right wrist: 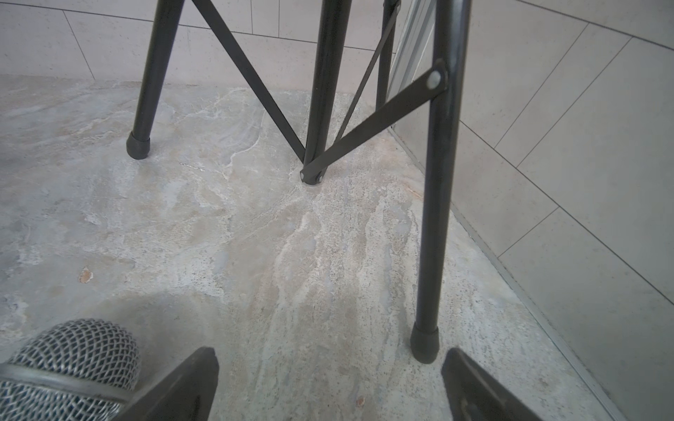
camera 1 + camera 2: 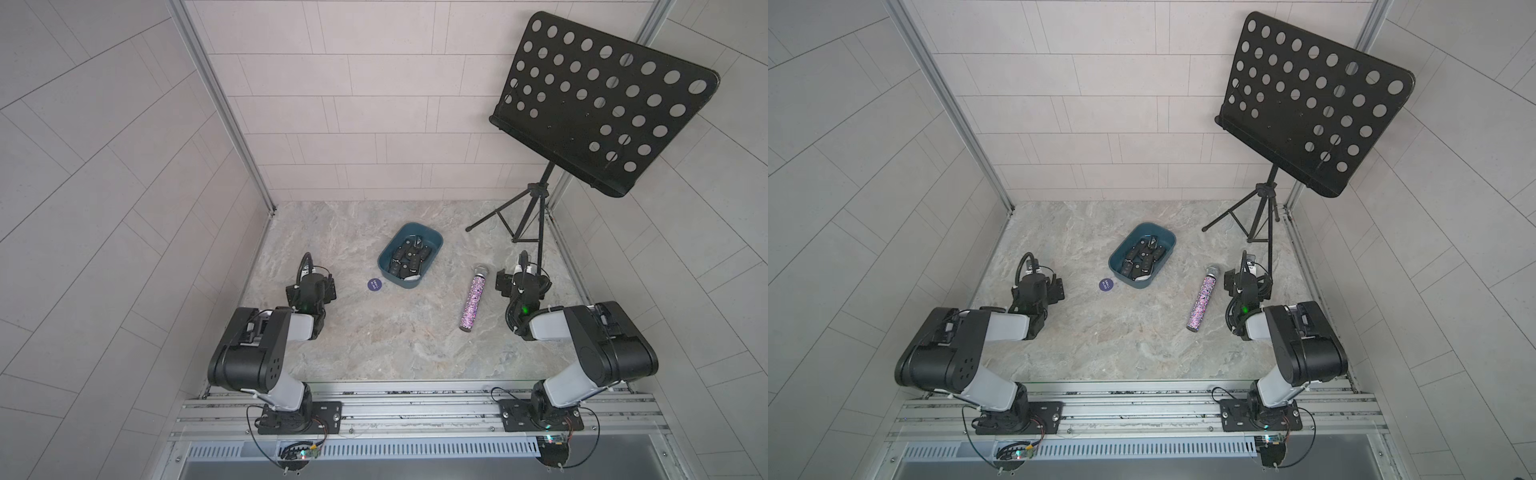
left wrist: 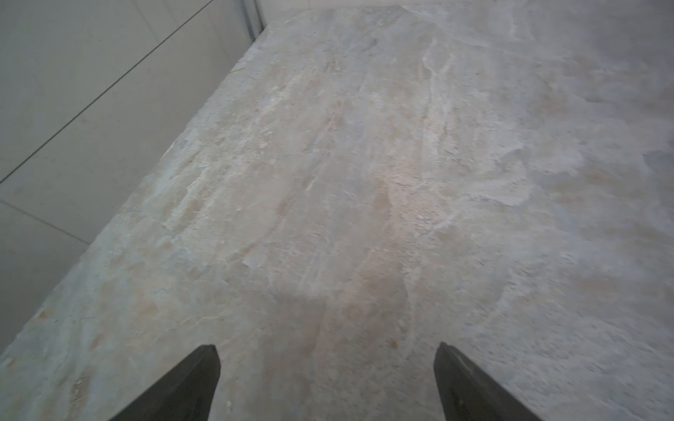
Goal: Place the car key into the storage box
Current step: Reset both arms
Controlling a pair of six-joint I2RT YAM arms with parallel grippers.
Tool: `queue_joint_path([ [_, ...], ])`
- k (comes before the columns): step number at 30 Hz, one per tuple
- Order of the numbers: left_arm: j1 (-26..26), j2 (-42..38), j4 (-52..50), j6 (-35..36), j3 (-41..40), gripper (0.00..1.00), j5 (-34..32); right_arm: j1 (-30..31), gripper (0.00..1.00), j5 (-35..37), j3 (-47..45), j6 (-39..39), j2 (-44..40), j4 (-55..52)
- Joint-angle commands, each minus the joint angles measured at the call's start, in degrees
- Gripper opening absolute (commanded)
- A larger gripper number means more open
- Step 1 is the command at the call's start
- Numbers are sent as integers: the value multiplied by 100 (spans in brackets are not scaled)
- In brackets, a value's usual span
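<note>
A: Several car keys lie inside the storage box, at the middle of the tabletop.
B: Fingers?
A: Both pairs spread wide, holding nothing: left fingers, right fingers.

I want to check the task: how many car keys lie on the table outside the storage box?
0. All visible car keys lie piled inside the storage box; some there may be hidden underneath.

Even, fairly bright diffuse light. Shadows on the mottled grey-beige stone tabletop are soft, with a faint dark patch ahead of the left gripper. Both top views bow straight wall lines near their edges. The left wrist view looks slightly soft.
</note>
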Motion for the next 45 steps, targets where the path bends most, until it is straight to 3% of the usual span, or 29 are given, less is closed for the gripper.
queue_joint_path([
  [1,27,-27,592,210,186,100,-155,-16,99,-7,49,10,-101,-17],
  [23,108,-71,354,166,261,100,23,-105,99,-164,61,30,-123,-72],
  [24,106,-68,354,166,261,93,31,-101,100,-164,59,32,-127,-71],
  [25,107,-73,353,165,261,75,30,-100,100,-164,58,33,-125,-76],
  [28,106,-73,355,165,261,1,26,-108,100,-165,56,34,-123,-76],
  [29,105,-69,354,166,261,0,30,-107,100,-168,64,31,-130,-73],
  [32,107,-71,354,166,264,0,36,-103,100,-164,55,28,-131,-76],
  [36,107,-72,358,165,261,21,32,-100,100,-166,53,31,-132,-79],
  [37,108,-73,354,165,261,37,38,-105,100,-165,61,27,-131,-72],
  [39,108,-79,353,164,261,79,33,-100,100,-164,60,27,-129,-64],
  [40,107,-76,353,166,261,93,34,-100,100,-164,60,32,-132,-62],
  [41,101,-79,349,166,261,100,37,-104,100,-164,61,30,-132,-62],
  [45,106,-76,354,165,261,100,38,-102,100,-165,61,28,-122,-64],
])
